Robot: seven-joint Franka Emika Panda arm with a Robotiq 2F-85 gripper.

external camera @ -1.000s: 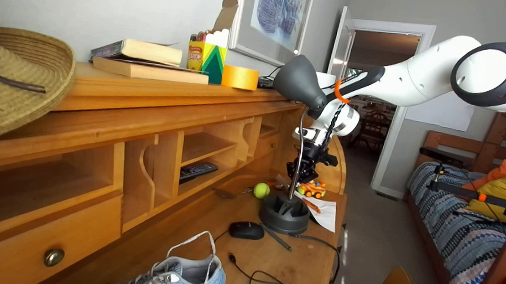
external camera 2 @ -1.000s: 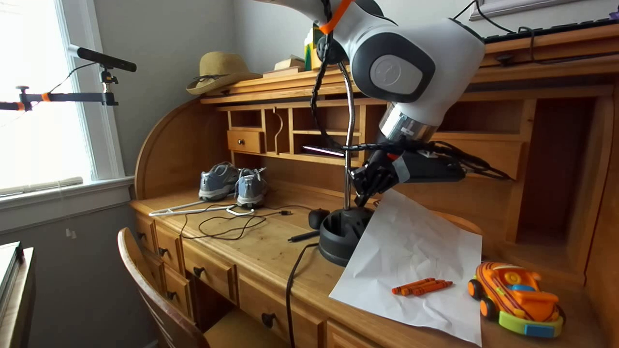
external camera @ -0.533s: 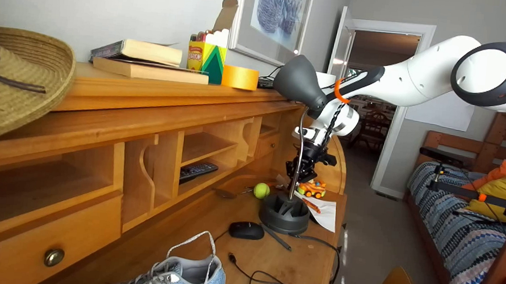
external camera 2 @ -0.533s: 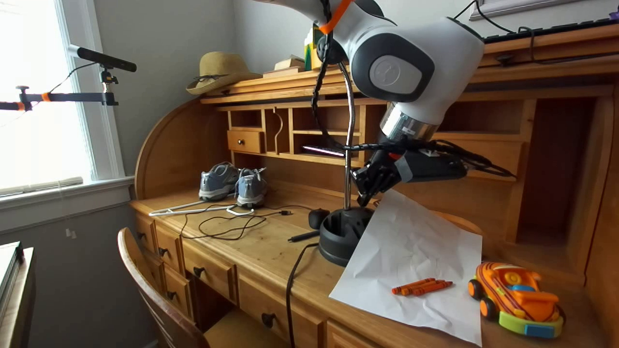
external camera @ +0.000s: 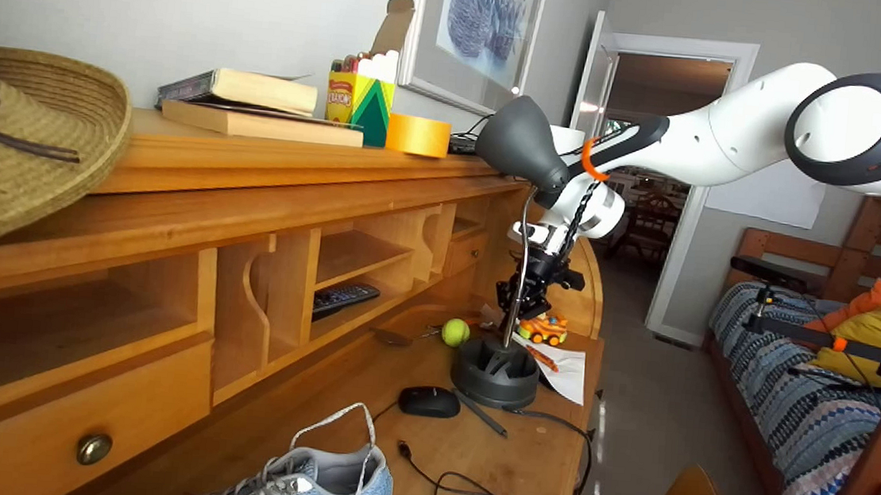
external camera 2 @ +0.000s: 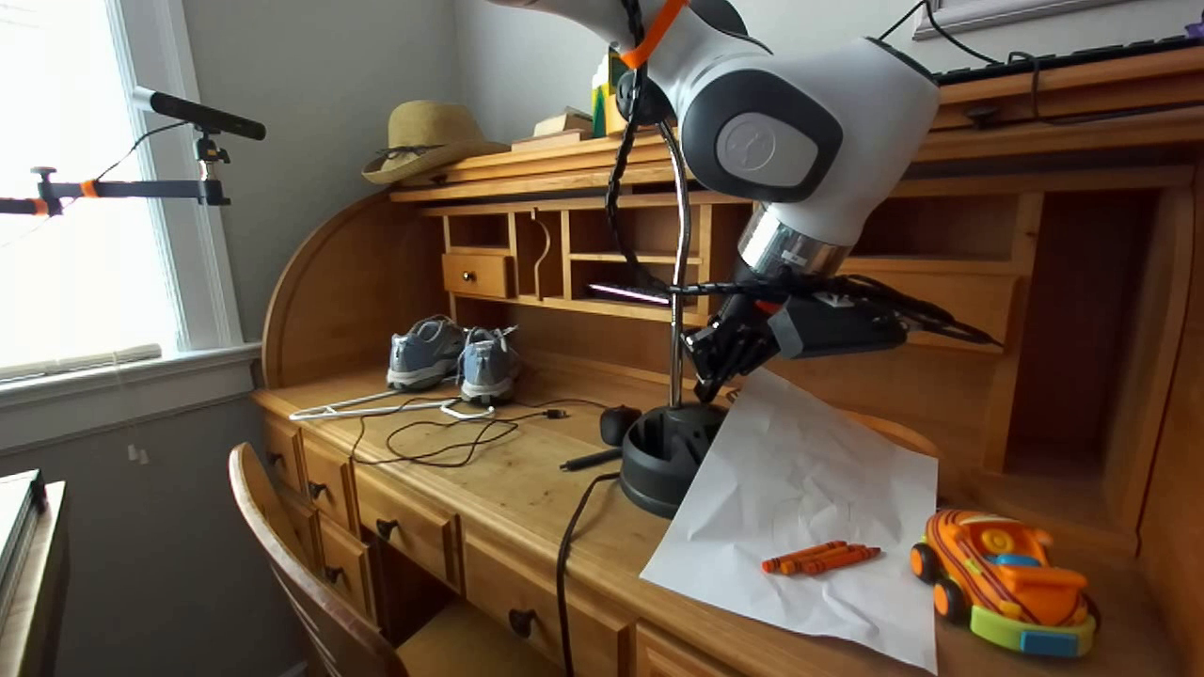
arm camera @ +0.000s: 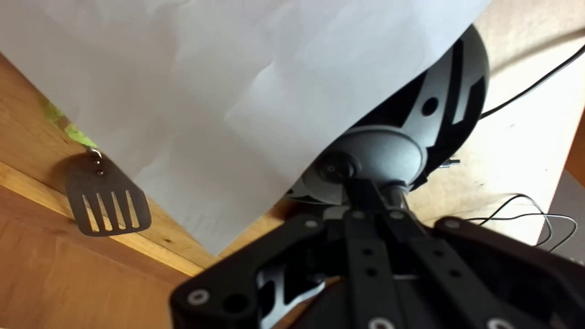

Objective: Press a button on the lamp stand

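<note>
The gripper [external camera 2: 706, 389] is tilted downward over the base [external camera 2: 654, 470] of the lamp [external camera: 521, 144], with the fingers [arm camera: 358, 194] pressed together. The round black button [arm camera: 337, 167] is seen in the wrist view, set on the base near the foot of the metal pole [external camera 2: 679, 273]; the fingertips are placed right by it, but whether it is being touched cannot be told. The lamp is stood upright on the wooden desk [external camera 2: 536, 480], seen in both exterior views. Part of the base is covered by the white paper [arm camera: 205, 114] in the wrist view. Orange crayons [external camera 2: 820, 558] are laid on the paper, with a toy car [external camera 2: 1011, 583] placed just beside it. A slotted spatula [arm camera: 108, 196] is seen at the paper's edge. The tennis ball [external camera: 455, 332] and mouse [external camera: 429, 401] are found near the base; gray-blue shoes [external camera 2: 423, 355] are set well apart from it. A remote [external camera: 346, 297] is kept in a cubby. On the upper shelf, a straw hat [external camera 2: 428, 136], books [external camera: 261, 108], crayon box [external camera: 360, 97] and orange tape roll [external camera: 418, 135] are lined up.
</note>
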